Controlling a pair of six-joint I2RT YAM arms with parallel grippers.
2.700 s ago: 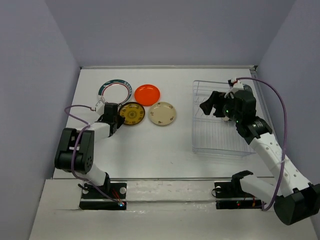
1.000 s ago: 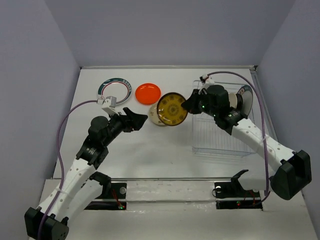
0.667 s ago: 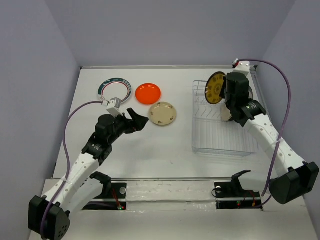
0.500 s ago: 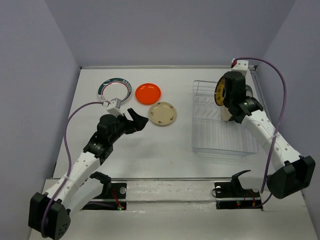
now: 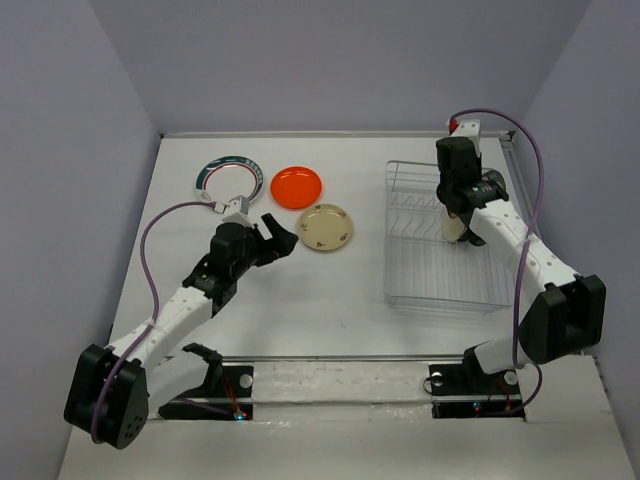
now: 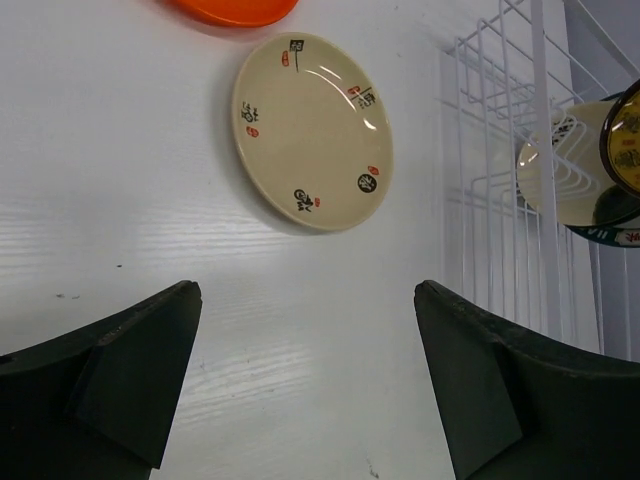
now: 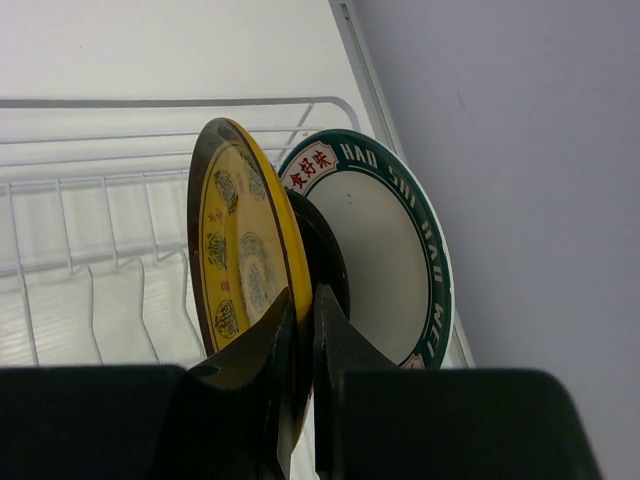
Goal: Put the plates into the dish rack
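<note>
My right gripper (image 7: pixel 303 310) is shut on the lower rim of the dark brown plate with a yellow pattern (image 7: pixel 240 250). It holds the plate on edge over the far end of the dish rack (image 5: pixel 440 270). Right behind it the white plate with a teal lettered rim (image 7: pixel 395 250) stands upright. A small beige plate (image 5: pixel 455 227) also stands in the rack. My left gripper (image 5: pixel 275 240) hangs open over the table, close to the left of the cream floral plate (image 5: pixel 325 227). The orange plate (image 5: pixel 296 187) and the plate with a green-red rim (image 5: pixel 228 180) lie flat further back.
The rack's wire wall (image 6: pixel 500 150) rises to the right of the cream plate (image 6: pixel 312 130). Grey walls close in the table on the left, back and right, and the right wall runs close by the rack.
The dark plate left the table. My right gripper carried it from mid-table to the rack's far end and turned it on edge. The left gripper opened fully and edged toward the cream plate.
</note>
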